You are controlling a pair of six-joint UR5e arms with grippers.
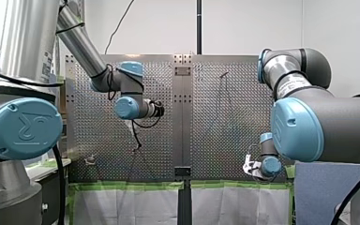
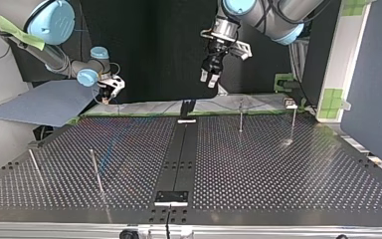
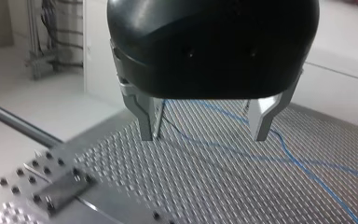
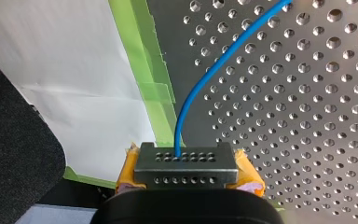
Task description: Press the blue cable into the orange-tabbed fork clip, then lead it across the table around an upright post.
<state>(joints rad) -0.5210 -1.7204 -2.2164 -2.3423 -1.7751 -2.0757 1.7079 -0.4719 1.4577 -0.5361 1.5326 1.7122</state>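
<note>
The blue cable (image 4: 200, 95) runs over the perforated table (image 4: 307, 116) and ends between the yellow pads of my right gripper (image 4: 185, 158), which is shut on it at the table's taped edge. In the top view that gripper (image 2: 108, 90) is at the far left edge. My left gripper (image 3: 205, 133), black with metal fingers (image 3: 146, 122), hangs open above the table with nothing between them, and blue cable (image 3: 307, 170) lies on the plate below it. It hovers high over the far edge near the middle in the top view (image 2: 210, 75). A small clip (image 2: 291, 104) sits at the far right; its colour is unclear.
Thin upright posts stand on the plate: two at the top view's far right (image 2: 240, 118) (image 2: 293, 124) and two at the near left (image 2: 96, 171) (image 2: 36, 168). A dark centre strip (image 2: 181, 154) splits the table. A blue-grey panel (image 2: 45, 105) lies beside the table near my right arm.
</note>
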